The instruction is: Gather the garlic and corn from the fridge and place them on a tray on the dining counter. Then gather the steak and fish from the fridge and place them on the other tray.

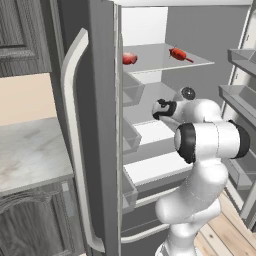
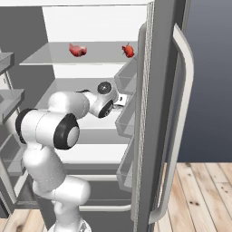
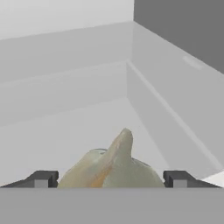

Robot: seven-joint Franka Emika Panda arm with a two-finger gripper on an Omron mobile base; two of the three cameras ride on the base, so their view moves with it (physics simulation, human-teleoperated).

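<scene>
The fridge [image 1: 95, 125] stands with both doors swung wide, its long pale handle [image 1: 75, 140] running down the near door in the left base view and the other handle [image 2: 179, 122] showing in the right base view; door bins line the inner faces of both doors; the pale shelves inside step down from top to bottom. The white arm [image 1: 205, 150] reaches from the base into the middle of the fridge, its hand lying over a middle shelf. On the upper shelf [image 1: 160, 60] lie two red pieces, well apart: the steak [image 1: 129, 58] toward the left side and another red item with a thin tail [image 1: 179, 54] toward the right. In the hand view the gripper [image 3: 111, 179] has its jaws spread, one dark tip on each side of the garlic [image 3: 111, 168]; the off-white bulb sits between them on the shelf floor near the corner, its point tilted up; whether the tips touch it cannot be told.
</scene>
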